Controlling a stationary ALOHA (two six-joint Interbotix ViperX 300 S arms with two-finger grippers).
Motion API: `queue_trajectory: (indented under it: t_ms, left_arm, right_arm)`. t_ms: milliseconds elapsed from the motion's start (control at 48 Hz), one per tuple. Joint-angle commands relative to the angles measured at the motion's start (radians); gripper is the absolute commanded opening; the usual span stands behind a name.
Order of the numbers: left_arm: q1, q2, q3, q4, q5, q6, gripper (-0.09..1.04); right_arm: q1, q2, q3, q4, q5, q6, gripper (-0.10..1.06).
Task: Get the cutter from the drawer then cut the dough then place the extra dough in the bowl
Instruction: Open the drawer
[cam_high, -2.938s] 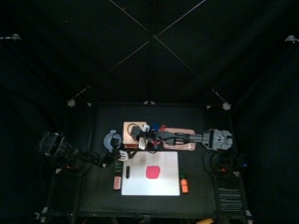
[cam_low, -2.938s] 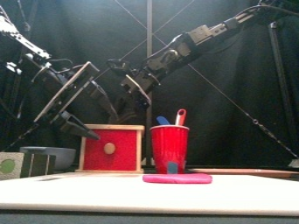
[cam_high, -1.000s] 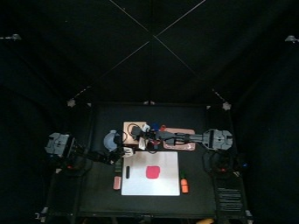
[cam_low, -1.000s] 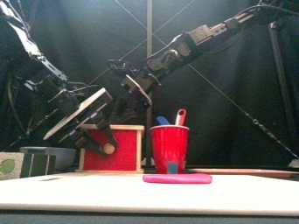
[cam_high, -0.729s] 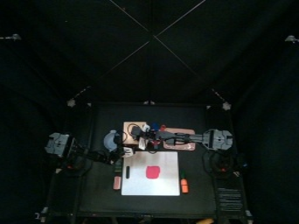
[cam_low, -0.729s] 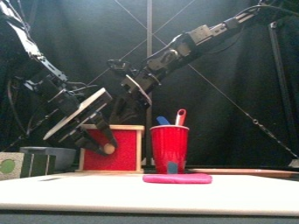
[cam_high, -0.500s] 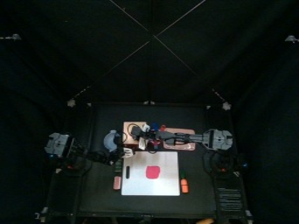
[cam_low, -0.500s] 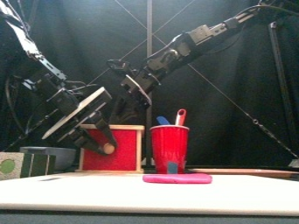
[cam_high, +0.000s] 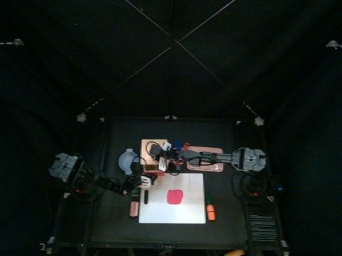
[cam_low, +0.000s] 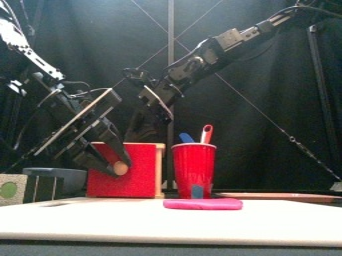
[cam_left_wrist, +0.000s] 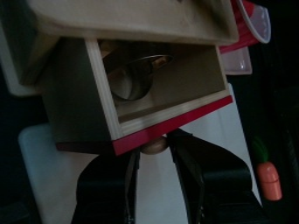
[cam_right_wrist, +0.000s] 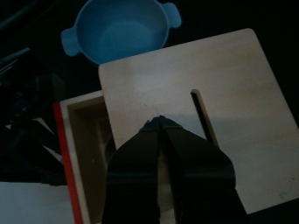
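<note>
Nearest, the pink dough (cam_low: 203, 204) lies flat on the white board (cam_high: 195, 186), not yet cut. Behind it, the left pincer (cam_left_wrist: 155, 147) is clamped narrow on the knob of the red drawer (cam_low: 142, 181). The drawer stands pulled out, with the cutter (cam_left_wrist: 146, 65) inside. The right pincer (cam_right_wrist: 163, 127), seemingly closed, presses on the wooden box (cam_right_wrist: 205, 74), likely to steady it. Left of the box sits the blue bowl (cam_right_wrist: 121, 31).

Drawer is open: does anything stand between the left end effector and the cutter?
Yes: the red drawer front. The left end effector grips its knob outside, and the cutter lies behind it in the drawer, still partly under the box top. The right end effector rests on the wooden box.
</note>
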Motion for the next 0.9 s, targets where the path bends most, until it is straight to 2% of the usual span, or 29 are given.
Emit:
queue_trajectory:
  t_ms: [21, 438, 896]
  left_arm:
    - [-0.021, -0.025, -0.015, -0.005, -0.003, 0.002, 0.59]
    - [-0.044, -0.044, -0.025, -0.021, -0.003, 0.002, 0.59]
    - [-0.046, 0.005, -0.032, -0.028, 0.031, 0.002, 0.6]
  right_arm:
    - [-0.003, -0.006, 0.002, 0.0, 0.012, 0.002, 0.03]
    - [-0.003, -0.005, 0.003, 0.0, 0.014, 0.002, 0.03]
    - [0.0, 0.002, 0.002, 0.0, 0.014, 0.002, 0.03]
